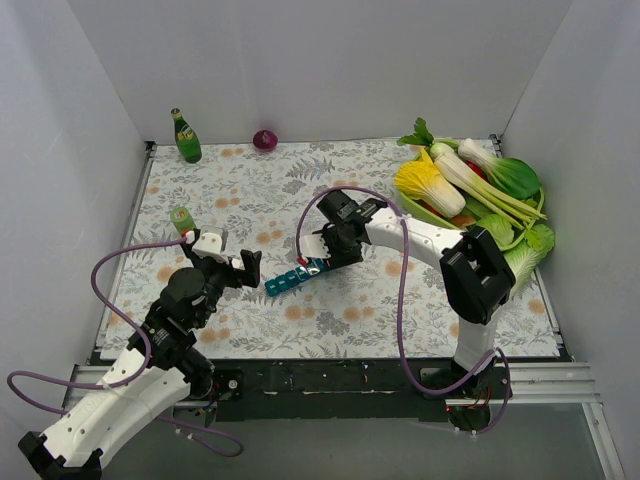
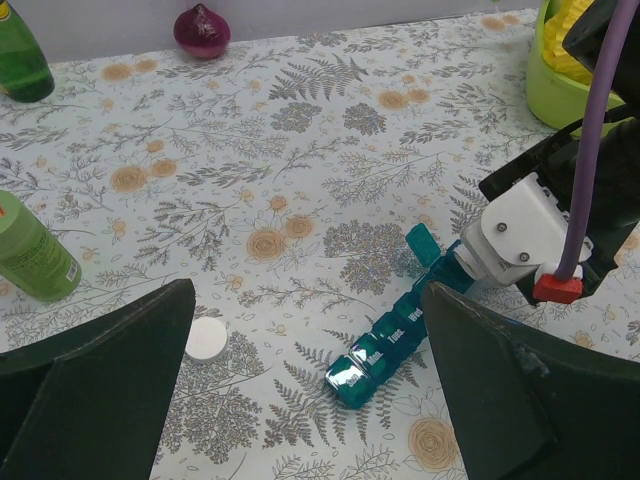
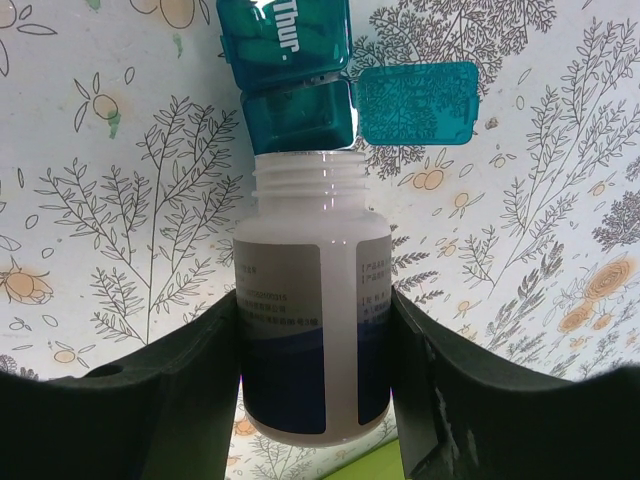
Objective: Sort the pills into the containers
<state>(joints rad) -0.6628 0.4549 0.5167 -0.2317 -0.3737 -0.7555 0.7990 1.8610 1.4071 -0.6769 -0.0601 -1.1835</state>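
The teal-blue pill-organiser strip [image 1: 291, 279] lies on the floral cloth; day labels show in the left wrist view [image 2: 398, 338]. One compartment's lid [image 3: 415, 103] stands open. My right gripper [image 1: 320, 250] is shut on a white, uncapped pill bottle [image 3: 310, 330] with a blue label, its mouth against the open compartment beside "Thur." [image 3: 285, 60]. The bottle also shows in the left wrist view [image 2: 515, 235]. My left gripper [image 1: 228, 262] is open and empty, just left of the strip [image 2: 305, 320]. No loose pills show.
A white round cap [image 2: 207, 339] lies left of the strip. A small green can [image 1: 181, 218] stands behind my left gripper, a tall green bottle [image 1: 186, 137] and a red onion [image 1: 264, 139] at the back. A basket of vegetables [image 1: 480, 190] fills the right.
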